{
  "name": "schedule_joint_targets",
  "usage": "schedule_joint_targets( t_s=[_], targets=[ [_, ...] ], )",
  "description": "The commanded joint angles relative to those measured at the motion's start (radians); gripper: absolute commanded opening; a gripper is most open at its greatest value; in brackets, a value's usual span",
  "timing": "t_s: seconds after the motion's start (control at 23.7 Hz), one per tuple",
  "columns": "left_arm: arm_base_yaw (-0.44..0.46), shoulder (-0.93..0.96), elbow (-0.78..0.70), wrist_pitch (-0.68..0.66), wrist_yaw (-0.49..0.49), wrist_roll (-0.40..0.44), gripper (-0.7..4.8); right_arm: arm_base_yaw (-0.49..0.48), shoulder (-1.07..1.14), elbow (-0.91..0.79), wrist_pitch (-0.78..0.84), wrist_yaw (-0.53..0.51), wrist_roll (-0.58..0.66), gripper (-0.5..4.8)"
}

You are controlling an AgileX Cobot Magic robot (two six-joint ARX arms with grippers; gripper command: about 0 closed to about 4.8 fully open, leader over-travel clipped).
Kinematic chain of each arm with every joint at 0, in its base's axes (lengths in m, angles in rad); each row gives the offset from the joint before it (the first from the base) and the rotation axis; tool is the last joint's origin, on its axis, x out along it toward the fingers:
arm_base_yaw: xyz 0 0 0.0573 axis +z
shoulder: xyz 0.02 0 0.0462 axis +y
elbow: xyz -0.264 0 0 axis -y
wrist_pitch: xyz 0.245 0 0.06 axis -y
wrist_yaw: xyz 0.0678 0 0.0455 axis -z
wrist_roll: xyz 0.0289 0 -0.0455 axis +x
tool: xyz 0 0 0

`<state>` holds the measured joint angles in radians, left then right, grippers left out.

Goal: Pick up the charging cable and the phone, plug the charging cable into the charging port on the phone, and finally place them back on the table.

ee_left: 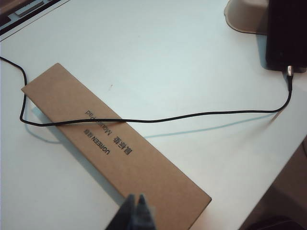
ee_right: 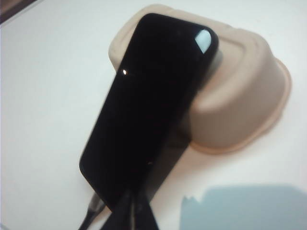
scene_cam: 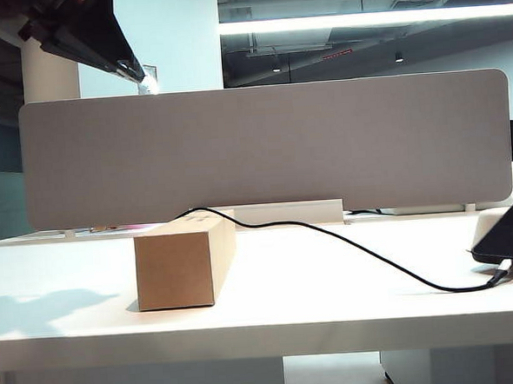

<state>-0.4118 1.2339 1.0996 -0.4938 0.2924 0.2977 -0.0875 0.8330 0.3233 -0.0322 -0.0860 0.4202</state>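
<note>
A big grey fabric panel [scene_cam: 267,148] stands up along the back of the white desk [scene_cam: 91,328]. Behind the panel the room is dark, with pale grey pipes on the ceiling. A long bright light strip [scene_cam: 372,18] glows up there. A pale blue wall [scene_cam: 169,41] rises beside a white pillar [scene_cam: 51,74].

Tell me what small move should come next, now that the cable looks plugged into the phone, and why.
Probably nothing more than retreating both arms: the phone leans on an upturned beige tray on the table with the charging cable plugged in, and the left gripper and right gripper are shut, holding nothing.
</note>
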Motion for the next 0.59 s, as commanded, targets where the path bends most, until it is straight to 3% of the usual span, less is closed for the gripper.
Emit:
schedule_joint_targets(
  t_s=[0.04,0.46,0.59],
  targets=[
    [0.001,-0.004,0.0,0.016,0.008,0.003,-0.06,0.0,-0.096,-0.074,0.069,0.021,-0.009,-0.06],
    [0.001,-0.004,0.0,0.016,0.008,0.005,-0.06,0.0,-0.342,-0.185,0.081,0.058,-0.06,-0.06],
    [-0.001,-0.004,0.0,0.016,0.013,0.005,-0.06,0.0,-0.433,-0.201,0.097,0.006,-0.093,-0.06]
  ],
)
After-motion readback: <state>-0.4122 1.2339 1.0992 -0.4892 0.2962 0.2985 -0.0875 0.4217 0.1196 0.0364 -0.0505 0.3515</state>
